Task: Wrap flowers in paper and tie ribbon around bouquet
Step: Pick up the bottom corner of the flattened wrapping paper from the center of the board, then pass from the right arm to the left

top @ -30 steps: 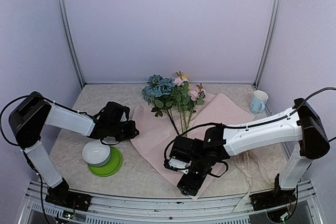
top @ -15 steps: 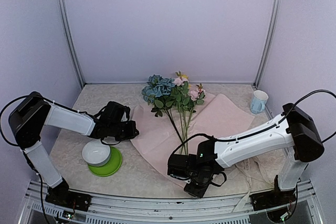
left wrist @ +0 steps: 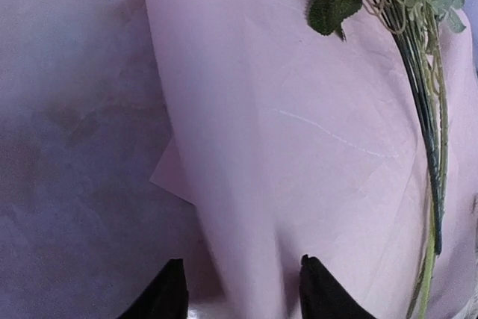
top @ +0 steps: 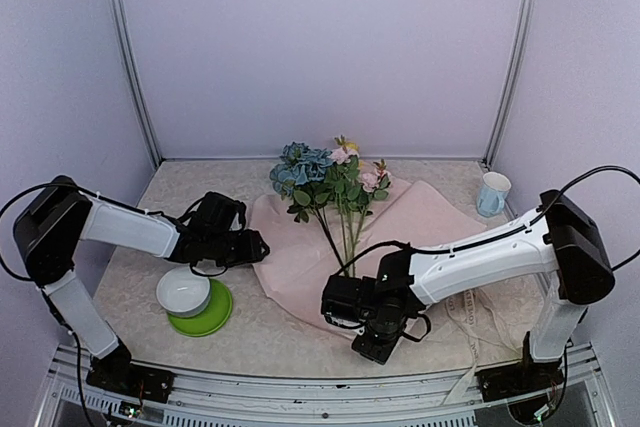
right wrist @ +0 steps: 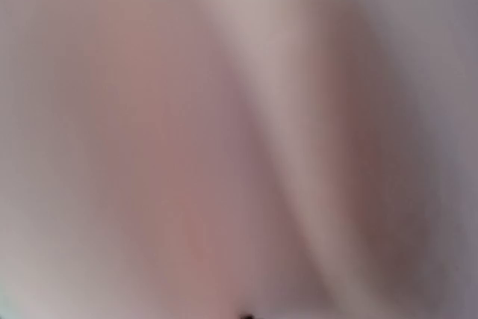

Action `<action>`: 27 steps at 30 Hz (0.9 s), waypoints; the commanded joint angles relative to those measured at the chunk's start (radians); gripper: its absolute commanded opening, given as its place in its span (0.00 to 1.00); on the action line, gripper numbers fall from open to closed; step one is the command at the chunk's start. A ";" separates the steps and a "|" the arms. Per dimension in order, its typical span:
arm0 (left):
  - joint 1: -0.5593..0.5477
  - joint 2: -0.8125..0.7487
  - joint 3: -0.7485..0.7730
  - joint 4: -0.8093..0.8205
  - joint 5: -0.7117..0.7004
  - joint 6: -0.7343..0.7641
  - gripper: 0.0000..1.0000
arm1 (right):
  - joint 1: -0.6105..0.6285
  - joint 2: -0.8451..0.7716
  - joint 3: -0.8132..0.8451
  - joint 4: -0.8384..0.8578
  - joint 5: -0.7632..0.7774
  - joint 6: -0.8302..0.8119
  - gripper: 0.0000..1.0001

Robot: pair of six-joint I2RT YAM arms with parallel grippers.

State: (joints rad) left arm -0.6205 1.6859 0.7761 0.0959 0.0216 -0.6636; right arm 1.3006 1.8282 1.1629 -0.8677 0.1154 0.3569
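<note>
The flowers point(top: 325, 179) lie on the pale pink paper point(top: 425, 212), heads toward the back and stalks point(left wrist: 427, 87) pointing to the near side. My left gripper point(top: 257, 247) is at the paper's left edge. In the left wrist view it point(left wrist: 243, 293) stands open, with a raised fold of paper point(left wrist: 299, 147) running between its fingertips point(left wrist: 168, 293). My right gripper point(top: 335, 305) is at the paper's near corner, shut on the paper. Blurred pink paper point(right wrist: 224, 147) fills the right wrist view and hides its fingers. The cream ribbon point(top: 468, 312) lies loose on the table under the right arm.
A white bowl point(top: 184, 292) sits on a green plate point(top: 213, 319) at the near left, just below the left arm. A pale blue mug point(top: 492, 193) stands at the back right. Metal posts point(top: 130, 57) mark the back corners.
The right gripper has gone from open to shut and drawn the paper's near corner back toward the stalks. The left gripper has opened at the left edge.
</note>
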 commanded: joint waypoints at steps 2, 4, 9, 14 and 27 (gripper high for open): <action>-0.047 -0.155 0.034 -0.023 -0.193 0.091 0.72 | -0.077 -0.071 0.031 0.012 -0.166 -0.140 0.00; -0.084 -0.219 0.047 -0.020 -0.287 0.156 0.78 | -0.107 -0.082 0.048 -0.004 -0.225 -0.191 0.00; -0.231 -0.382 0.042 0.001 -0.505 0.397 0.86 | -0.180 -0.079 0.109 -0.056 -0.376 -0.308 0.00; -0.309 -0.575 -0.057 0.042 -0.212 0.627 0.69 | -0.246 -0.045 0.163 -0.115 -0.413 -0.396 0.00; -0.452 -0.393 -0.152 0.139 0.078 1.097 0.85 | -0.290 -0.013 0.212 -0.106 -0.494 -0.465 0.00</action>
State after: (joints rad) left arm -1.0824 1.2095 0.6033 0.2012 0.0460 0.2695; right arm 1.0088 1.8233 1.3636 -0.9661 -0.3340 -0.0792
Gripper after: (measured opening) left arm 0.832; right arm 0.007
